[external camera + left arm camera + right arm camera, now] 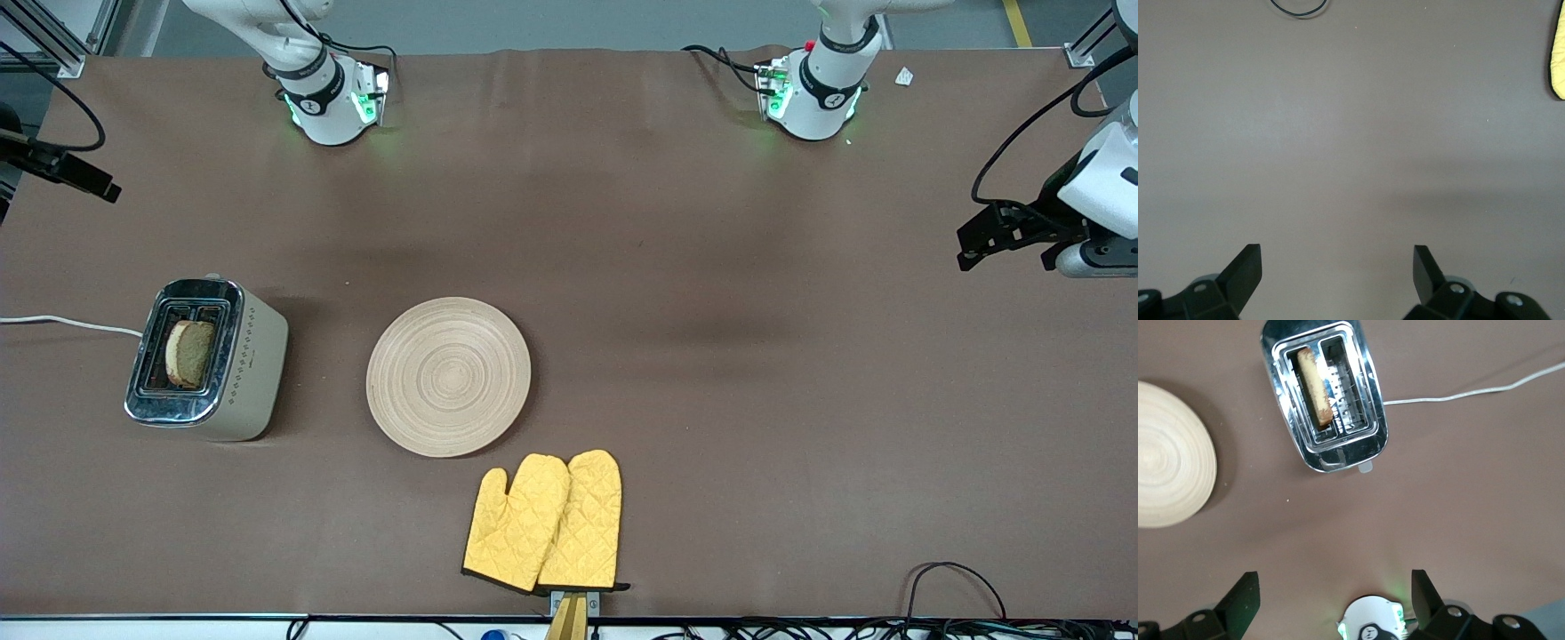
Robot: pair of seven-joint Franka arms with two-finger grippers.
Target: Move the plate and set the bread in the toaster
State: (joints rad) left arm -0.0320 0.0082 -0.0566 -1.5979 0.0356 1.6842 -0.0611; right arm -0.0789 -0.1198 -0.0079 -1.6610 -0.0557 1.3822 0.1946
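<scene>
Right gripper (1331,587) spread wide, empty, high over the chrome-topped toaster (1325,393); left gripper (1337,263) likewise, over bare table.
Grainy brown bread (1314,387) stands in one slot; the ringed wooden plate (1168,463) lies beside the toaster.

The front camera looks down from high across the table (711,267), with the arm bases at twelve o'clock. The right wrist camera looks straight down from high up at the toaster (1326,393) and plate (1168,457), which the front view shares. The left wrist camera faces bare tabletop plus a mitt (1558,50) edge.
</scene>
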